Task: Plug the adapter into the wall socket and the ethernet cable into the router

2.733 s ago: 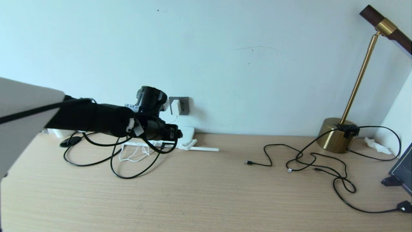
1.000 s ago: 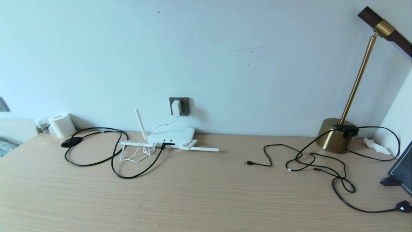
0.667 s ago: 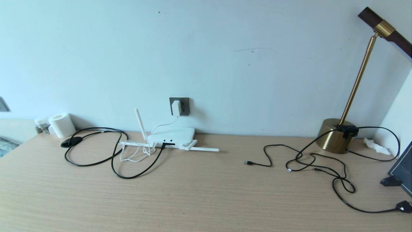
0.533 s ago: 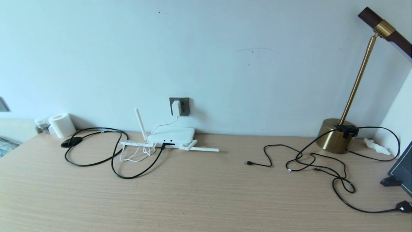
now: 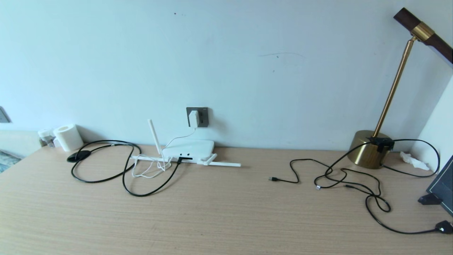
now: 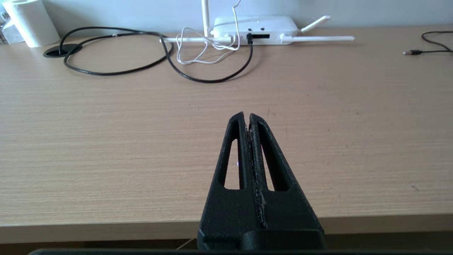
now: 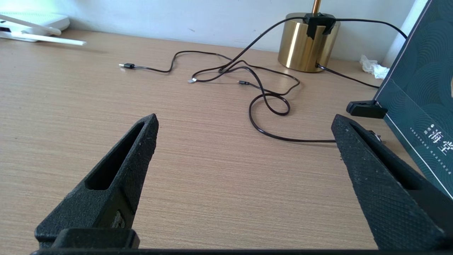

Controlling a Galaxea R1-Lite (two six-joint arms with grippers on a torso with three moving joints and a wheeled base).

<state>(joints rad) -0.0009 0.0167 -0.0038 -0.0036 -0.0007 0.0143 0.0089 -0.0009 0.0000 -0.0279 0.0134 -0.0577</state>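
Adapter (image 5: 193, 118) in wall socket (image 5: 202, 117), ethernet cable (image 6: 208, 78) in router (image 6: 260, 28); I park left gripper (image 6: 247, 117) pressed together, right gripper (image 7: 244, 124) spread.

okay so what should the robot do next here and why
Probably nothing more than staying parked: the adapter sits in the wall socket, and the ethernet cable is plugged into the router. The left tool is shut near the table's front edge; the right tool is open.

Wooden desk (image 5: 226, 219): router (image 5: 188, 147), ethernet cable (image 5: 106, 177), lamp base (image 5: 368, 153), thin black cables (image 5: 354, 180), paper roll (image 5: 68, 137).
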